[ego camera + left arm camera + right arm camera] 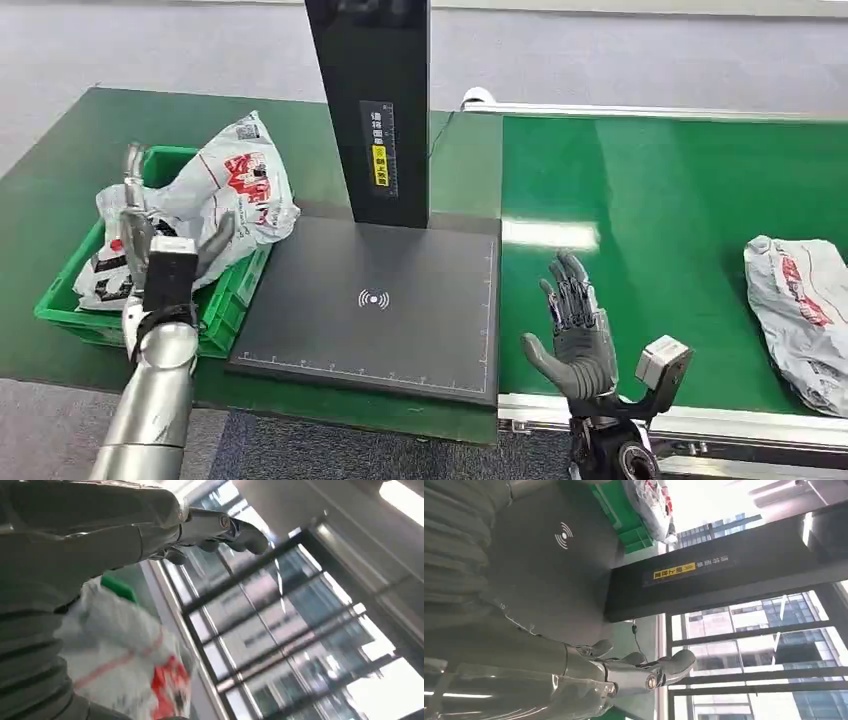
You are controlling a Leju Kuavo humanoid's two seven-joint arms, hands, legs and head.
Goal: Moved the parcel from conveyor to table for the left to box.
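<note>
Head view: three parcels counted. One parcel lies at the conveyor's right edge, untouched; the right hand, fingers apart and empty, hovers over the belt's near edge, so a rightward reach comes next. The other two parcels fill the single green crate at the desk's left edge.

Left wrist view: left hand spread, holding nothing.

Right wrist view: black scan pad, one.

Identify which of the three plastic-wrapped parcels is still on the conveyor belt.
The grey-white parcel at the far right lies flat on the green belt; the other two parcels sit heaped in the green crate on the left.
</note>
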